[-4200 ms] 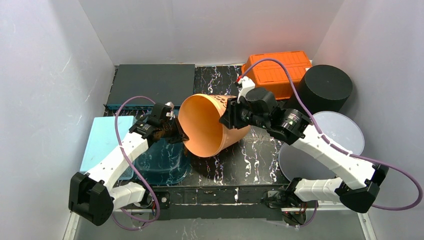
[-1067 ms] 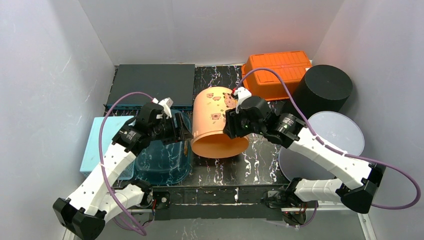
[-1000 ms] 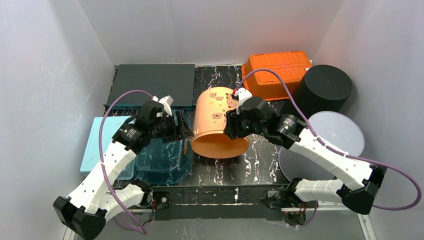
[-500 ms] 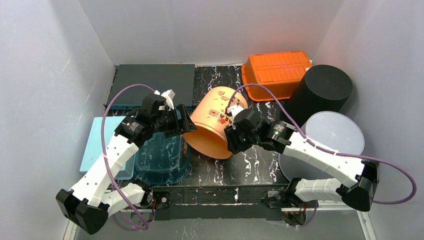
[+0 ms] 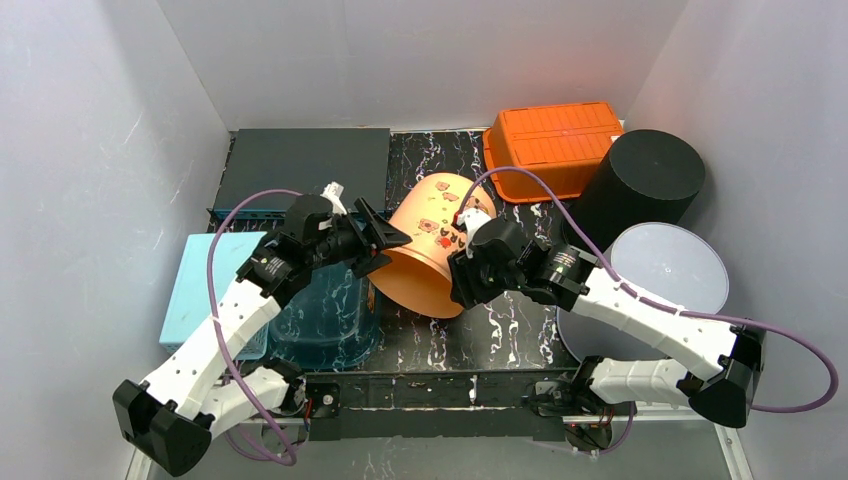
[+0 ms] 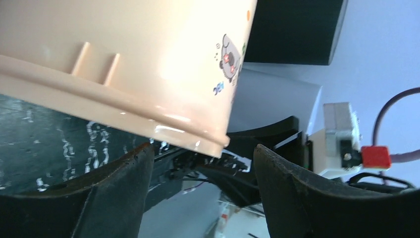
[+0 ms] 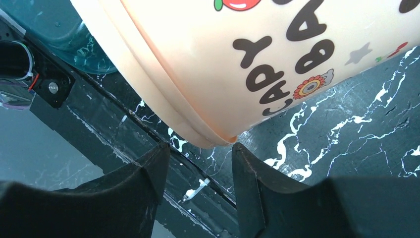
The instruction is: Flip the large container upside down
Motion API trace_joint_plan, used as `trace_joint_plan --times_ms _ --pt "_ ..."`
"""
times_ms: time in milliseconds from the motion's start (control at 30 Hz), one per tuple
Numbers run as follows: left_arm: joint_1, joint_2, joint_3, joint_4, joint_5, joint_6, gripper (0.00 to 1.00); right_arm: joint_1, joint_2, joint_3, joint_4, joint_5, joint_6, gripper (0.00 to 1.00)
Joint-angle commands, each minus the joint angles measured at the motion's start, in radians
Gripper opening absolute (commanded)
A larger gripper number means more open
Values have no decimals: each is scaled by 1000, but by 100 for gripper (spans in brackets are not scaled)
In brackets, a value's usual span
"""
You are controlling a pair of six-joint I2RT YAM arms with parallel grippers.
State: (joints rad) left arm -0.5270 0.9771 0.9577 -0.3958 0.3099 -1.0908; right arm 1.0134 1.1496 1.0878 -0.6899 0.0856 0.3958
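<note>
The large container point(image 5: 425, 255) is an orange bucket with cartoon prints. It stands tilted on the black marble table, base toward the back, mouth toward the near side. My left gripper point(image 5: 383, 250) is open at its left rim. In the left wrist view the container point(image 6: 148, 59) fills the top, and its rim edge hangs just past the left gripper point(image 6: 203, 153). My right gripper point(image 5: 462, 285) is open low at the right front rim. In the right wrist view the container point(image 7: 223, 59) has its rim tip just above the right gripper point(image 7: 200, 148).
A translucent blue tub point(image 5: 325, 320) and a light blue lid point(image 5: 205, 285) lie under the left arm. A dark flat box point(image 5: 305, 165) is at the back left, an orange crate point(image 5: 555, 135) and a black cylinder point(image 5: 645, 180) at the back right. A grey disc point(image 5: 650, 290) lies under the right arm.
The container has tipped further over, its mouth now facing the near side. My left gripper opened wider at the left rim. My right gripper slid down toward the near rim.
</note>
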Motion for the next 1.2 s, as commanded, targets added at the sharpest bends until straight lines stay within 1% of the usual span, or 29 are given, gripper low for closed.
trace_joint_plan --times_ms 0,167,267,433,533,767,800,900,1000,1067,1167 --pt "-29 19 -5 99 -31 -197 71 4 -26 -8 47 -9 15 58" --pt "-60 26 -48 147 -108 -303 70 4 -45 -14 52 -8 24 58" --pt "-71 38 -69 157 -135 -320 67 5 -65 -13 64 -5 26 59" --pt "-91 70 -92 170 -154 -323 58 5 -92 14 75 2 24 60" --pt "-94 82 -117 197 -143 -323 51 4 -107 45 70 39 18 63" --pt "-106 97 -124 225 -111 -291 38 4 -157 127 32 240 5 68" --pt "-110 100 -123 226 -105 -281 34 4 -163 136 25 280 9 68" --pt "-121 108 -120 232 -82 -255 27 5 -162 179 -29 426 46 70" --pt "-135 118 -121 236 -63 -235 20 2 -137 229 -114 542 91 75" --pt "-144 125 -127 250 -46 -228 17 -1 -102 269 -160 571 111 77" --pt "-155 136 -136 283 -23 -216 14 -30 -31 338 -208 536 105 81"
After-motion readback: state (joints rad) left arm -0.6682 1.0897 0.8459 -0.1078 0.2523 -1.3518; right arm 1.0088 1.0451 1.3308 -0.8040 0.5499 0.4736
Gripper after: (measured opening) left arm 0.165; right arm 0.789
